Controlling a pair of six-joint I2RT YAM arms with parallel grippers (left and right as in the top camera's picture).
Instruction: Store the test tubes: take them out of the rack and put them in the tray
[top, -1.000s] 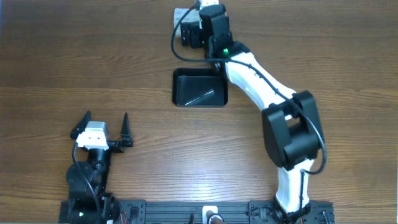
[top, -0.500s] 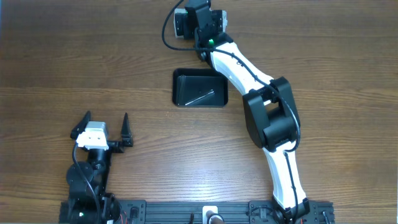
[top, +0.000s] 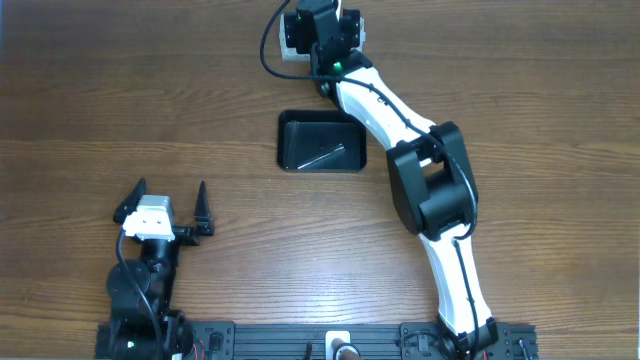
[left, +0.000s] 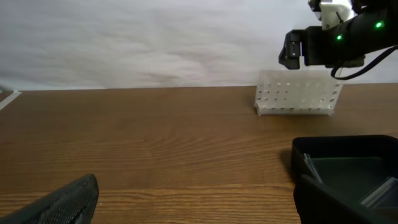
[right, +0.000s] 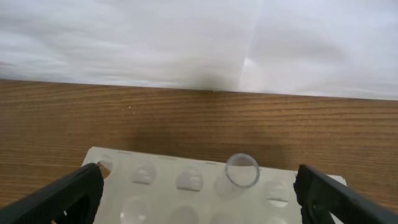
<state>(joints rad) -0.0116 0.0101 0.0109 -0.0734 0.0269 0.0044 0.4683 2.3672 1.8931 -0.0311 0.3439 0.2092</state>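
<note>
One arm (top: 400, 110) stretches far, tool (right: 198, 173) spread above rack (left: 297, 99).

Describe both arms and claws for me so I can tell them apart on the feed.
The right arm has white rounded links with bulky black joints, a green light near its wrist and a black cable looping beside it. The left arm is black with a white wrist block. The left claw and right claw each have two black tapered fingers.

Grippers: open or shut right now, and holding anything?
Left gripper: open, holding nothing.
Right gripper: open, holding nothing, above the rack with an upright test tube in it.
</note>
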